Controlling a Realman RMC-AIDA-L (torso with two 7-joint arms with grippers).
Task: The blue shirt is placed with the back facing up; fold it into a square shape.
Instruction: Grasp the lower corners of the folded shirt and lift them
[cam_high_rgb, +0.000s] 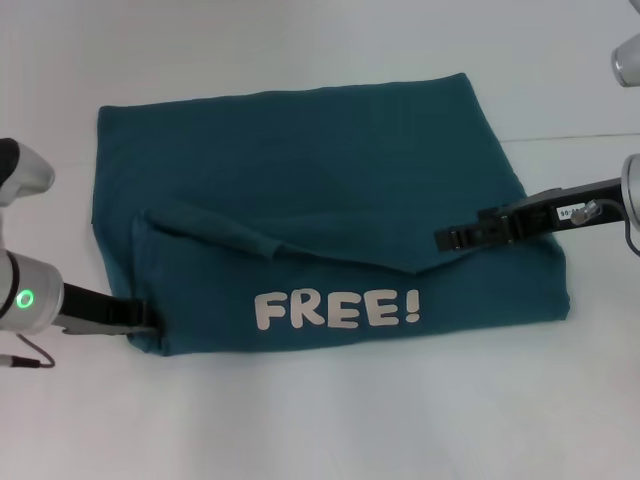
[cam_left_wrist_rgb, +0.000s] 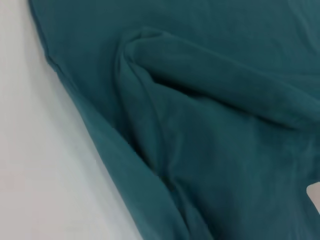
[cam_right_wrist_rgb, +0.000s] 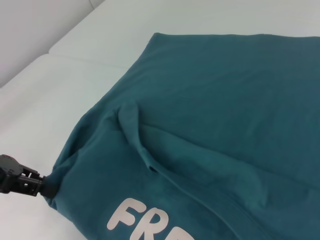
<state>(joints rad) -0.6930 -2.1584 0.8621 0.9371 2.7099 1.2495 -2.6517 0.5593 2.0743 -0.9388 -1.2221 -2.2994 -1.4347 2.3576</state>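
Observation:
The blue shirt (cam_high_rgb: 320, 170) lies on the white table, its near part folded over so that the white lettering "FREE!" (cam_high_rgb: 335, 308) faces up. A loose sleeve fold sticks out of the flap at the left. My left gripper (cam_high_rgb: 148, 318) is at the shirt's near-left corner, closing on the cloth; the right wrist view shows it as black fingers (cam_right_wrist_rgb: 30, 181) at that corner. My right gripper (cam_high_rgb: 442, 240) hovers above the flap's upper edge at the right, open and clear of the cloth there. The left wrist view holds only creased shirt (cam_left_wrist_rgb: 225, 125) and table.
White table (cam_high_rgb: 320, 430) surrounds the shirt, with a wide bare strip in front and at both sides. A seam in the table surface runs along the far right (cam_high_rgb: 575, 137). A grey part of my right arm (cam_high_rgb: 628, 60) hangs at the upper right.

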